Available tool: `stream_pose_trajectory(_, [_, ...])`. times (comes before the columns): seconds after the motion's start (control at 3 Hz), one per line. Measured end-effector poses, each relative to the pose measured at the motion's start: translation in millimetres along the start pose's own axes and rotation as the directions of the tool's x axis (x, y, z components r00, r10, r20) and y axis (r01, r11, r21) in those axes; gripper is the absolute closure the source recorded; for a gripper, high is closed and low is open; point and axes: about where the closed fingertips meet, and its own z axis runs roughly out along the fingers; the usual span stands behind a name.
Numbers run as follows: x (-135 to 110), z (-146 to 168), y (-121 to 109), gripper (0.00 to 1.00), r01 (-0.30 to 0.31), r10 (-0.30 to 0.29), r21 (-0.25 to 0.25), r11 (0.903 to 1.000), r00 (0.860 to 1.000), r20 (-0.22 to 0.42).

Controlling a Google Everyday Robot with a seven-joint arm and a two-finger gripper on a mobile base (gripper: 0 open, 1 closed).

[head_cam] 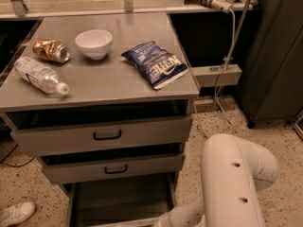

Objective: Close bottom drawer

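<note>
The bottom drawer (123,200) is the lowest of three grey drawers and is pulled out, so its long shallow tray shows down to the picture's lower edge. Its front and handle are cut off below. The middle drawer (113,168) and the top drawer (104,135) stand slightly ajar, each with a small black handle. My white arm (232,183) bends at lower right, and its forearm (177,217) reaches down-left to the open drawer's right front corner. My gripper is out of view below the picture's edge.
On the cabinet top lie a white bowl (93,43), a blue chip bag (156,64), a crushed can (51,50) and a plastic bottle (40,75). A white shoe (14,213) is on the floor at left. A dark cabinet (274,56) and hanging cables (227,56) are at right.
</note>
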Motion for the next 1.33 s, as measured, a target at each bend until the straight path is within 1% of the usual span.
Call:
stream_pose_trajectory(0.33, [0.0,0.0,0.0,0.11,0.000,0.000,0.000,1.0000,1.000,0.000])
stream_pose_trajectory(0.67, [0.0,0.0,0.0,0.00,0.000,0.000,0.000,1.0000,1.000,0.000])
stream_pose_trajectory(1.0, [0.0,0.1,0.1,0.00,0.000,0.000,0.000,1.0000,1.000,0.000])
stream_pose_trajectory(1.33, [0.0,0.1,0.1,0.19,0.000,0.000,0.000,1.0000,1.000,0.000])
